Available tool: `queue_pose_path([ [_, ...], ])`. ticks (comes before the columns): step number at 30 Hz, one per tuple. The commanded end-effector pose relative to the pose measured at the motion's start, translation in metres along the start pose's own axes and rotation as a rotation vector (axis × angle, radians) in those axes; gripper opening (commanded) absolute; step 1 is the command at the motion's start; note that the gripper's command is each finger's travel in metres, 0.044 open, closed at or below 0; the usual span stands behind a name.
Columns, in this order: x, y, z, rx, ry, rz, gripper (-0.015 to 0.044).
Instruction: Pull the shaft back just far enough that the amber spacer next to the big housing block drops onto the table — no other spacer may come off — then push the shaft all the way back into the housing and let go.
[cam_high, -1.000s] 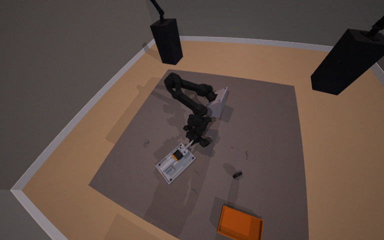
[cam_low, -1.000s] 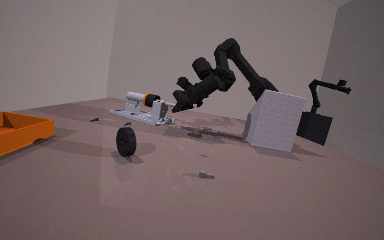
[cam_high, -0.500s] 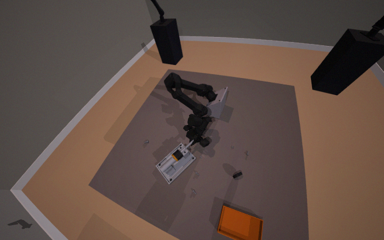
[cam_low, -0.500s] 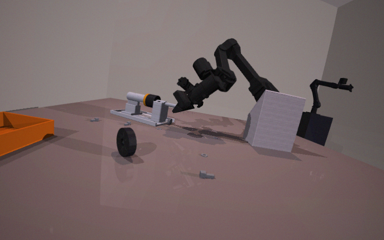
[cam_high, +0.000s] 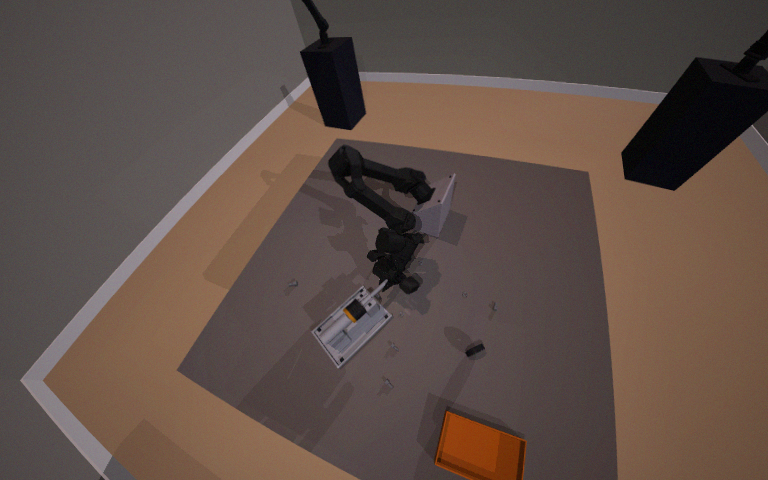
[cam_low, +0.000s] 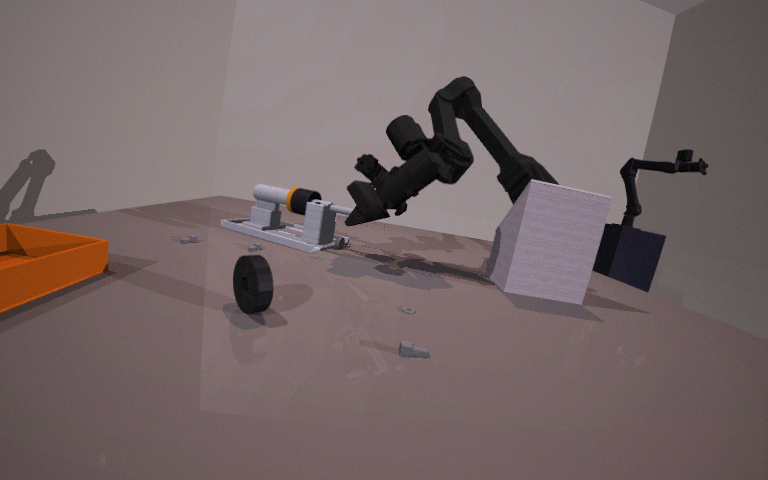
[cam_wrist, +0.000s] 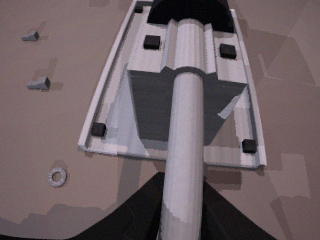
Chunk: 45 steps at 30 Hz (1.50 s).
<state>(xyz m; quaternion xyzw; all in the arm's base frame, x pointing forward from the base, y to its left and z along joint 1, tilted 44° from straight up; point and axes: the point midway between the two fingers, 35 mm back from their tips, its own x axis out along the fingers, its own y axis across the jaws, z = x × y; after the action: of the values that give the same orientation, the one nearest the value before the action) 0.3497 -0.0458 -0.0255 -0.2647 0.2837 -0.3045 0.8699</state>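
The amber spacer (cam_high: 350, 316) (cam_low: 293, 199) sits in line between the white housing cylinder (cam_high: 335, 327) (cam_low: 272, 193) and the black spacers (cam_high: 356, 309) (cam_low: 306, 201) (cam_wrist: 192, 10). I cannot tell where one black spacer ends and another begins. The white shaft (cam_high: 378, 288) (cam_low: 340, 209) (cam_wrist: 186, 115) runs through the slotted support block (cam_low: 318, 223) (cam_wrist: 150, 100) toward me. My gripper (cam_high: 389, 283) (cam_low: 355, 217) (cam_wrist: 177, 182) is shut on the shaft's outer part, a short way outside the support block. The part of the shaft inside the spacers is hidden.
The white base (cam_high: 365, 340) (cam_low: 266, 238) carries the assembly. A black disc (cam_high: 474, 349) (cam_low: 253, 284) stands on edge on the table. An orange tray (cam_high: 523, 452) (cam_low: 50, 271) is farther off. Small bolts and washers lie around. A pale block (cam_low: 557, 243) is by the arm's base.
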Motion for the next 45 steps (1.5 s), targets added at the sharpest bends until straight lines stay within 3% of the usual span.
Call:
queue_pose_path([
  [1, -0.0009, -0.0001, -0.0006, 0.002, 0.000, -0.003, 0.0000],
  [45, -0.0037, -0.0001, -0.0034, 0.002, 0.000, -0.003, 0.0000],
])
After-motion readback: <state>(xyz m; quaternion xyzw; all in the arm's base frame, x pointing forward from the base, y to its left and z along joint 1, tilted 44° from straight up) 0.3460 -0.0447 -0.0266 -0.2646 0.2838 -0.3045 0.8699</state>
